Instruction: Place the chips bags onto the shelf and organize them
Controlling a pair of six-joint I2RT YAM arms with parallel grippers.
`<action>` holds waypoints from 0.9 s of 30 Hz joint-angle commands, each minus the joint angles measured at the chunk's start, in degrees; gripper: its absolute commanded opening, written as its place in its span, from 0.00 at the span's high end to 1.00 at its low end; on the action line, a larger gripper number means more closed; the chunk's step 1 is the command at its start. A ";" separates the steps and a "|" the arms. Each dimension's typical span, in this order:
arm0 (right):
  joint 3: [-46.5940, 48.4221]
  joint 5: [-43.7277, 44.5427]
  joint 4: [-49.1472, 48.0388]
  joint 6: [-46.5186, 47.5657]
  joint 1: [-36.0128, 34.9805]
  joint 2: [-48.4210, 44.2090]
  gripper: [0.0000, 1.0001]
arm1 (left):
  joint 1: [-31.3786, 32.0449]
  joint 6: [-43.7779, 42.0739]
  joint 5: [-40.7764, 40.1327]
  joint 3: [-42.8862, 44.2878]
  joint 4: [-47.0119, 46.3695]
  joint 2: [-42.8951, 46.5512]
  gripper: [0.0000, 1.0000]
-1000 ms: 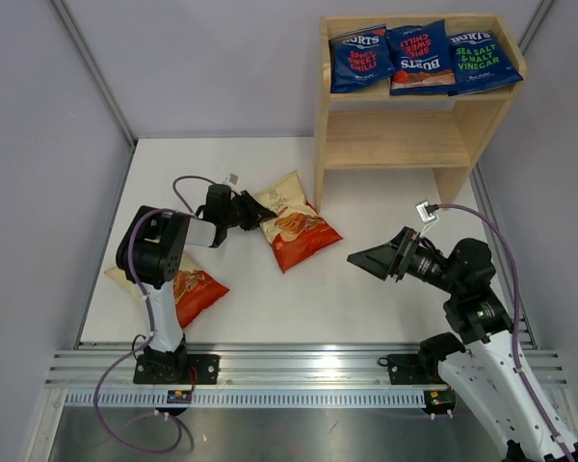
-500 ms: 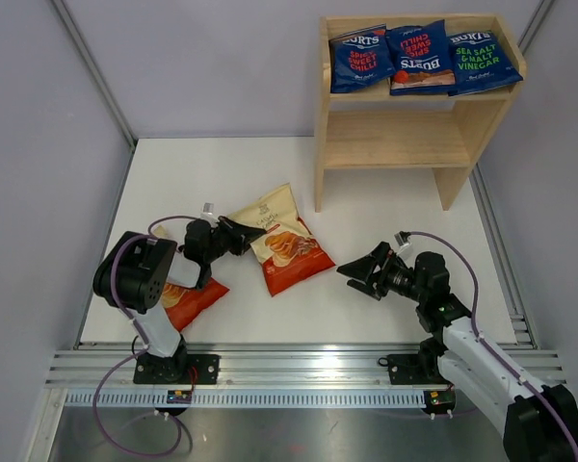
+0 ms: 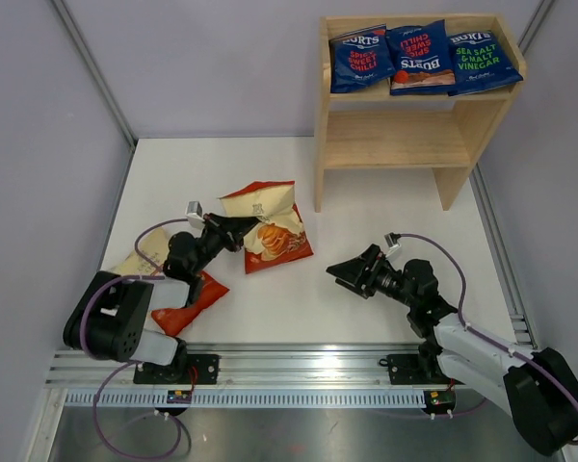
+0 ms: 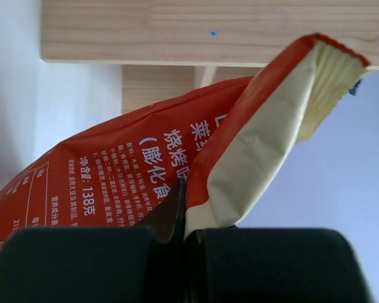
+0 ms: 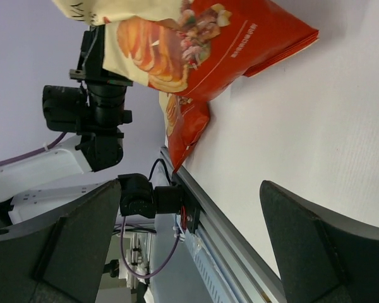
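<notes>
- Pinching the edge of a cream-and-red bag, the left gripper is clenched tight on it. The left wrist view shows a fold of the bag caught between the two dark fingers.
- The bag is tipped up on the gripped side. Its red back with printed text faces the left wrist camera, and its crisp picture faces the right arm. Whether its far edge touches the table cannot be told.
- It hangs over the middle of the table, in front of and left of the shelf, apart from it.
- The right gripper has its jaws spread wide with nothing between them. It sits low over the table, pointing toward the held bag and well apart from it.
- A second bag, also cream and red, lies flat at the near left of the table, partly under the left arm.
- Three blue bags lie side by side on the shelf's top tier, edges touching or overlapping. The middle one has its lettering upside down.
- The shelf stands at the far right of the table, its open front toward the arms.
</notes>
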State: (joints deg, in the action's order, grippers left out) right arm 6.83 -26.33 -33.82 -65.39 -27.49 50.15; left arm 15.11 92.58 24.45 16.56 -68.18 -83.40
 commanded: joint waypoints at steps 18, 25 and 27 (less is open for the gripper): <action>5.64 0.66 -49.74 5.79 -13.91 30.35 0.01 | 8.79 5.59 -10.21 16.66 36.80 35.41 1.00; 11.18 3.91 -46.78 10.45 -15.23 26.32 0.01 | 13.36 7.97 -12.67 22.02 36.54 34.80 1.00; 12.41 4.96 -48.78 11.33 -15.23 26.14 0.01 | 15.11 8.23 -12.76 23.60 35.93 33.92 1.00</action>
State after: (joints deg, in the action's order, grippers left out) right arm 15.94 -24.16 -71.88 -58.43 -41.91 78.15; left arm 28.42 98.48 13.28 35.90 -28.80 -48.99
